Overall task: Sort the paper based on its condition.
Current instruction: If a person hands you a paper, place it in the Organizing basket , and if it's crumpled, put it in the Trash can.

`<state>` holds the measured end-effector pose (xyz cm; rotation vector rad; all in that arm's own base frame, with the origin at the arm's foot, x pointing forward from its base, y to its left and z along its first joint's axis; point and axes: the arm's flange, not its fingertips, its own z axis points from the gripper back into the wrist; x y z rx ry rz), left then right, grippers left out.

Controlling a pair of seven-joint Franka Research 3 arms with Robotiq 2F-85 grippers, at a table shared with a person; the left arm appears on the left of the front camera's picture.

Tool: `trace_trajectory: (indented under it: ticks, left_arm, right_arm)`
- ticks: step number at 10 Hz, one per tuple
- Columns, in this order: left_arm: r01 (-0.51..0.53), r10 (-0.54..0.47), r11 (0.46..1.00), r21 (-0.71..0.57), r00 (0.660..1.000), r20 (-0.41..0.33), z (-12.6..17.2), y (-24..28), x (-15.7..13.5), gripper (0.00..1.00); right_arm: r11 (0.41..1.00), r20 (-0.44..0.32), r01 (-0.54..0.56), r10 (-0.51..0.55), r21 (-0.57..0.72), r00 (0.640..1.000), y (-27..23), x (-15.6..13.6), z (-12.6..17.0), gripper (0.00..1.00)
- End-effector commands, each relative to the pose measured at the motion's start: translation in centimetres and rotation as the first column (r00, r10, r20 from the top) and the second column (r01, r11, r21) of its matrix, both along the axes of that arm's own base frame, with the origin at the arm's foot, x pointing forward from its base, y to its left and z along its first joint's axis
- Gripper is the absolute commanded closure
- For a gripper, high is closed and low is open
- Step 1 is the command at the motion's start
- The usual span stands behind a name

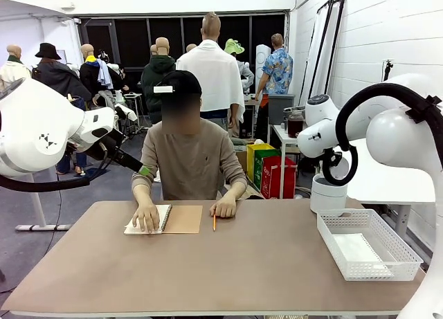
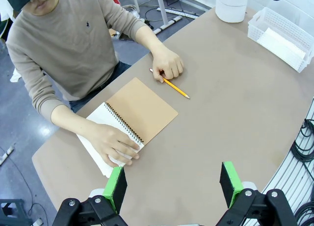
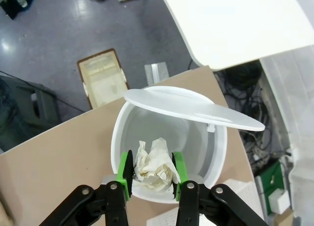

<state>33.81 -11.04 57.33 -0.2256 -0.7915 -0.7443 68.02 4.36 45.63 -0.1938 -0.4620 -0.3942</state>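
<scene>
right gripper (image 3: 151, 161): pinching crumpled paper (image 3: 156, 173) over open bin (image 3: 196, 133), far right edge of tabletop (image 3: 59, 147) | left gripper (image 2: 172, 174): fingers spread above tabletop

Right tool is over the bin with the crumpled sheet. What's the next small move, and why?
Probably open the right tool: it pinches the crumpled paper directly above the white bin, whose lid is tilted open, so the ball should drop in.
</scene>
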Motion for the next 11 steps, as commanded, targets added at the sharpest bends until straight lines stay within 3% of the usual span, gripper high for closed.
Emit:
trace_trajectory:
  ticks: [1, 10, 11]
  left_arm:
    - [0.003, -0.003, 1.000, -0.005, 1.000, -0.005, 0.0, 0.1, 0.0, 0.00]
    - [0.003, -0.003, 1.000, -0.005, 1.000, -0.005, 0.0, 0.1, 0.0, 0.00]
    - [0.003, -0.003, 1.000, -0.005, 1.000, -0.005, 0.0, 0.1, 0.0, 0.00]
  right_arm:
    - [0.999, -0.023, 0.031, -0.030, 0.017, 0.999, -0.2, 1.1, -0.2, 0.58]
    - [0.994, -0.071, 0.108, -0.105, 0.032, 0.992, -2.3, 2.5, -2.0, 0.58]
    - [0.994, -0.080, 0.107, -0.103, 0.035, 0.991, -2.3, 2.5, -2.0, 0.47]
